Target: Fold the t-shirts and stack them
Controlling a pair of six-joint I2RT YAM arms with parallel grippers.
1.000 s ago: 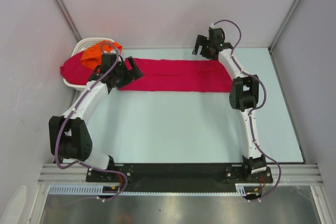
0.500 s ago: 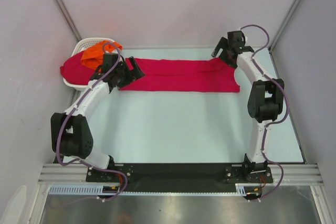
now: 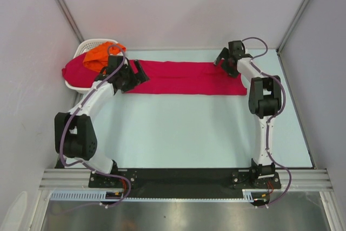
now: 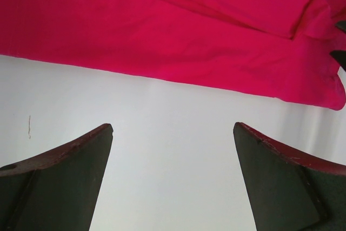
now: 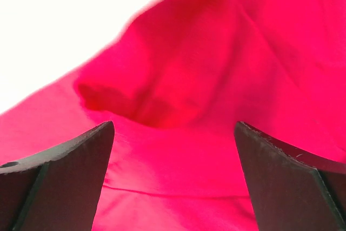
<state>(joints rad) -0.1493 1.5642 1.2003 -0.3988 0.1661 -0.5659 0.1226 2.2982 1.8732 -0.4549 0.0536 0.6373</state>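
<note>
A: Where is the pink shirt?

B: The pink shirt [image 3: 184, 78] lies flat in a long band across the far side of the tabletop [image 3: 178, 128], running left to right. Its left end reaches the basket [image 3: 85, 44] in the far left corner.

A: And the orange shirt?

B: The orange shirt [image 3: 100, 53] sits bunched in the basket. More pink cloth [image 3: 73, 73] hangs over the basket's left rim; I cannot tell whether it belongs to the spread shirt.

A: What about the left tool?

B: The left tool [image 4: 173, 128] has its jaws wide apart with nothing between them. It is at the band's left part, by the near edge. Its wrist view shows bare tabletop between the fingers and the shirt's edge just beyond.

A: The right tool?

B: The right tool [image 5: 174, 125] is also spread wide and holds nothing. It is over the band's right end, and a raised fold of pink lies just ahead of its fingers. I cannot tell whether it touches the cloth.
</note>
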